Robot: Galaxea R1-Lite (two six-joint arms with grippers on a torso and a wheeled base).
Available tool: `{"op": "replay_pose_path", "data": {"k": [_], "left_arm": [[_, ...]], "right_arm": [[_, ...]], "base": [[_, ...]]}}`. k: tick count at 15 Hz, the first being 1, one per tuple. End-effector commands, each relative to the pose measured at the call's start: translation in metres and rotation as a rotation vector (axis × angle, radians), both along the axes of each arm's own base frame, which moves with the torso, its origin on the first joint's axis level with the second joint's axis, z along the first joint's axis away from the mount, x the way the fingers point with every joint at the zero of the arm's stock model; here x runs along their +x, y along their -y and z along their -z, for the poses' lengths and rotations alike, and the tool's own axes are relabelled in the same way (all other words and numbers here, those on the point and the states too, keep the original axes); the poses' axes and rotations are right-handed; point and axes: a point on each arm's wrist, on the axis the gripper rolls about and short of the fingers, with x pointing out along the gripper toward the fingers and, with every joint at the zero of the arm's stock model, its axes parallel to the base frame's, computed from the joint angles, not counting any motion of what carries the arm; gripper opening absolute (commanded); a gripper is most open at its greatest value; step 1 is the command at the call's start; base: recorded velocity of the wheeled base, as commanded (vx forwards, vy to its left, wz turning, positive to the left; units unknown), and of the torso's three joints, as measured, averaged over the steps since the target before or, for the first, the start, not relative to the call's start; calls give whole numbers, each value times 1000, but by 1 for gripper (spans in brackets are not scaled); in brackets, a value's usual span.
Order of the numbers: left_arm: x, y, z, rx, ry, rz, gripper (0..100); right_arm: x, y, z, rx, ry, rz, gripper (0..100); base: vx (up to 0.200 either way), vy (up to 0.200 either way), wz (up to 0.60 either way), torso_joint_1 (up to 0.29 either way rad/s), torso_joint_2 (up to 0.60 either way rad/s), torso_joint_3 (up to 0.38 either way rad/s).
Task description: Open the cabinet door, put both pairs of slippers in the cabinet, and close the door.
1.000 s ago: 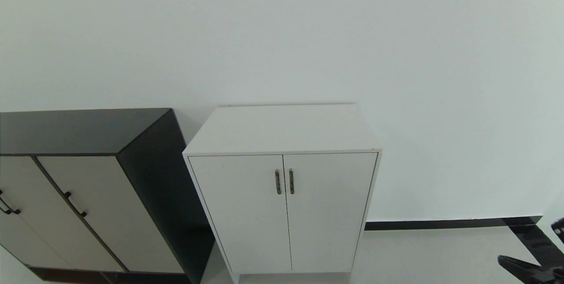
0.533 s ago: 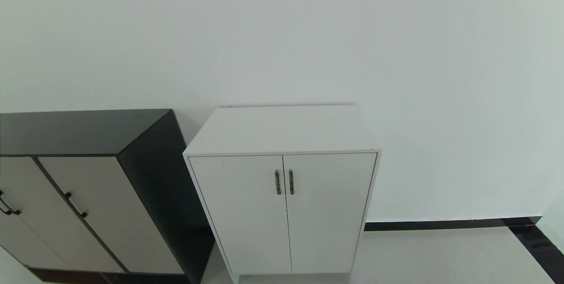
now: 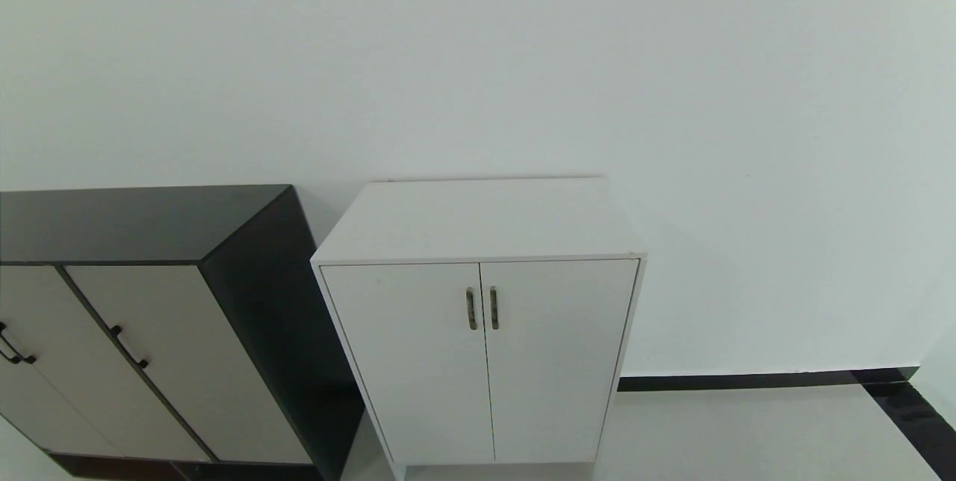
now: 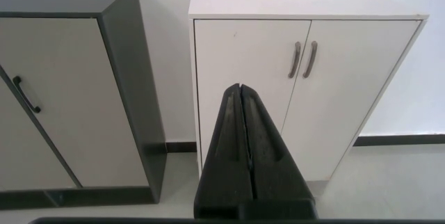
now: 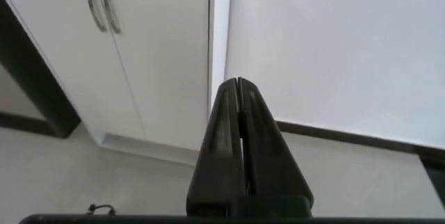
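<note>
You have the white cabinet (image 3: 478, 219) standing against the wall (image 3: 672, 92), just to the right of a dark cabinet (image 3: 258, 294). Both of its doors are flat shut. The left door (image 3: 411, 361) and the right door (image 3: 556, 354) meet at the middle seam, where the two bar handles (image 3: 471, 308) stand upright side by side with nothing touching them.

With the doors shut you cannot tell whether any slippers are inside, so judge the stage with care. This looks like either the very start, with the door to be opened and both pairs to be stowed, or the very end, with the door closed on them. Both arms held off from the cabinet fit either reading, so check for the slippers before you call it done.

Your left gripper (image 4: 240, 87) is closed tight, its fingers pressed together with nothing between them. It is held well back from the cabinet, roughly level, pointing at the lower part of the left door. Your right gripper (image 5: 238, 80) is likewise closed and empty. It is held above the floor (image 3: 747, 436) on the near side, well apart from the cabinet, and aimed past its right front corner toward the wall. Neither gripper is lined up with a handle
</note>
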Motion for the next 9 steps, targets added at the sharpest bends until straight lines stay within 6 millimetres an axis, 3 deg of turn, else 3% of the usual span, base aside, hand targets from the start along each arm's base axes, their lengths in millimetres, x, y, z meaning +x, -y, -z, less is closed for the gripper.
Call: {"op": "replay_pose_path", "data": {"k": [1,3,9], "left_arm": [[0,0,0,0,-2,-1,0],[0,0,0,0,-2,0,0],[0,0,0,1,0,0,0]], "right_arm": [[-6,0,5,4,37,59,0],[-12,1,7,83,106,131,0],[-12,1,7,90,110,136,0]], "base": [[0,0,0,0,0,0],[0,0,0,0,0,0],[0,0,0,0,0,0]]}}
